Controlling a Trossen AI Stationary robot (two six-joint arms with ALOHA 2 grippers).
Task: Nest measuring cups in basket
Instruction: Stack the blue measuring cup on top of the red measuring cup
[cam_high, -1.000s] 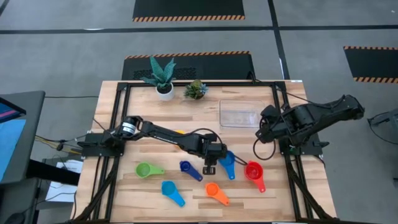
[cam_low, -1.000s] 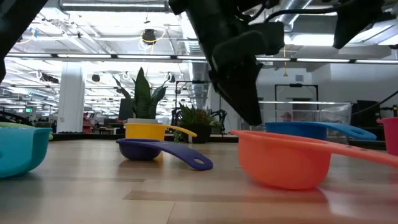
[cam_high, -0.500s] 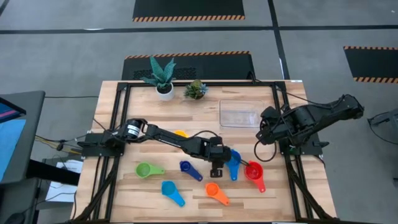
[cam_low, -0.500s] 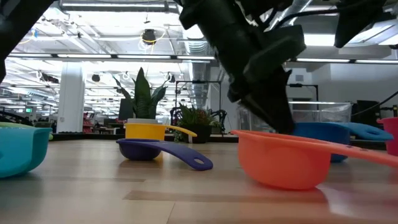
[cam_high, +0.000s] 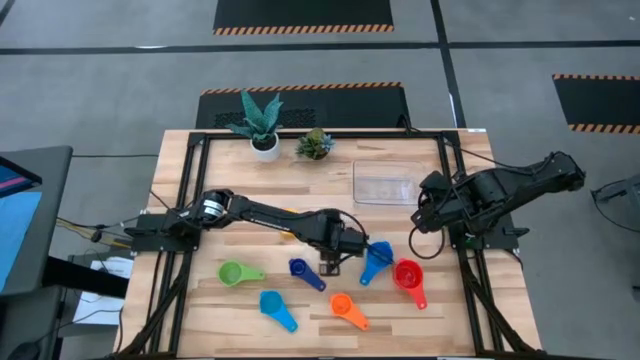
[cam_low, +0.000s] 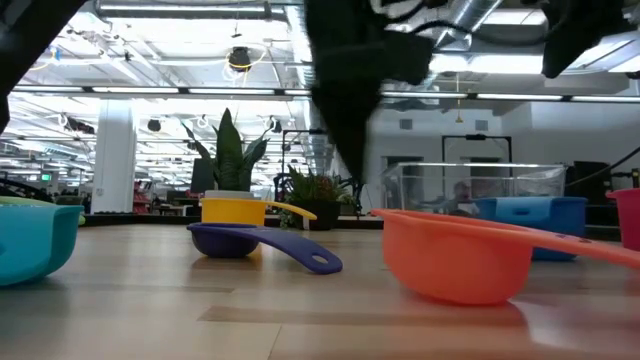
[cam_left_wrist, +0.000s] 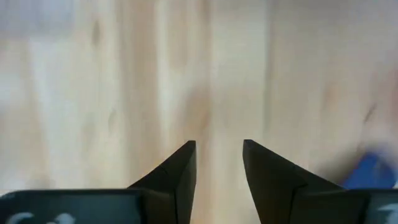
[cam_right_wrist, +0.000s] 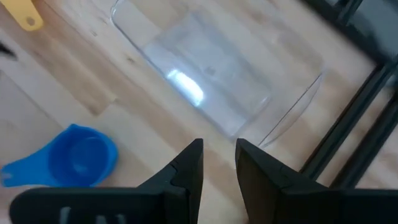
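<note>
My left gripper (cam_high: 333, 266) (cam_left_wrist: 219, 155) hangs open over bare wood, between the dark blue cup (cam_high: 303, 271) and the blue cup (cam_high: 377, 260), touching neither. The red (cam_high: 408, 277), orange (cam_high: 347, 310), light blue (cam_high: 275, 307) and green (cam_high: 235, 273) measuring cups lie bowl-up on the near half of the table. The yellow cup (cam_low: 233, 210) stands farther back, mostly under my left arm in the high view. The clear basket (cam_high: 388, 183) (cam_right_wrist: 211, 74) rests on its bottom at the far right. Beside it, my right gripper (cam_high: 421, 212) (cam_right_wrist: 219, 155) hovers open, holding nothing.
Two potted plants (cam_high: 262, 125) (cam_high: 315, 145) stand at the table's far edge. A black frame rail (cam_high: 455, 190) runs along the right side, close to the basket. Bare wood lies between the basket and the row of cups.
My left gripper dipped toward the table's right against the blue cup, then drew back toward the left and rose, tipping more steeply down. The blue cup slid a little toward the right and turned, so its handle now points toward the near left.
</note>
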